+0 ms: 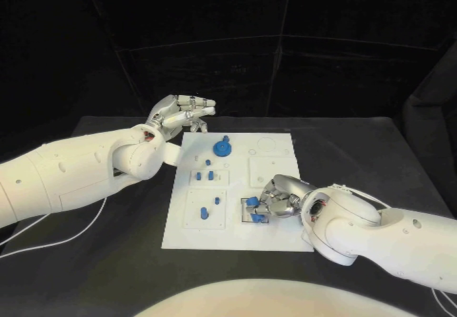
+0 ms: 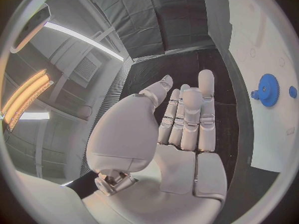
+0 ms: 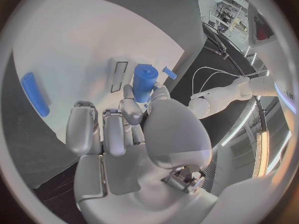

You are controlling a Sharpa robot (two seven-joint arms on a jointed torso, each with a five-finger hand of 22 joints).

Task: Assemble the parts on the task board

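the task board [image 1: 276,231] lies in the middle of the black desk [image 1: 114,264]. the right hand [image 1: 271,202] rests low over the board's near right part, fingers curled round a blue cylinder [image 3: 144,82] that it pinches between thumb and fingers, the piece standing over a slotted recess in the board. the left hand [image 1: 181,113] hovers beyond the board's far left corner, fingers held together and nearly straight, holding nothing. a blue gear [image 1: 222,146] sits on the far part of the board, near the left hand. smaller blue pegs [image 1: 206,175] stand mid-board, and a blue oblong part [image 1: 204,212] lies in the near left panel.
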